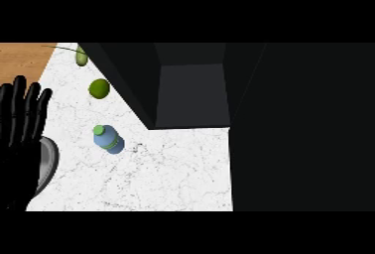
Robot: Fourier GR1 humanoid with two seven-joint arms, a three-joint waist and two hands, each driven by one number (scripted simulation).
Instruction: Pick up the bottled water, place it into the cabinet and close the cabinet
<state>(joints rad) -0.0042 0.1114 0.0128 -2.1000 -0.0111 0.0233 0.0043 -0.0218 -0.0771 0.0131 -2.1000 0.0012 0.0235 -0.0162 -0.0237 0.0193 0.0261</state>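
Where you look down from the head view, the dark cabinet [219,89] takes up most of the upper middle and right, its grey interior facing you and its side reading as a black mass to the right edge. Below and left of it runs the white marbled counter [168,173], with a strip of wooden surface [26,57] at the upper left corner. Your left hand [22,124] stands at the left edge, fingers [33,101] straight and spread, pointing up, holding nothing, apart from everything on the counter. Behind its wrist you can see a grey rounded rim [48,163]; what it belongs to cannot be told. Your right hand does not show. The bottled water [107,138] stands on the counter just left of the cabinet's lower corner, blue body, green cap, touched by nothing. Above it lies a green round fruit [99,88], well apart, and a paler green object [81,58] sits near the top edge beside the cabinet.
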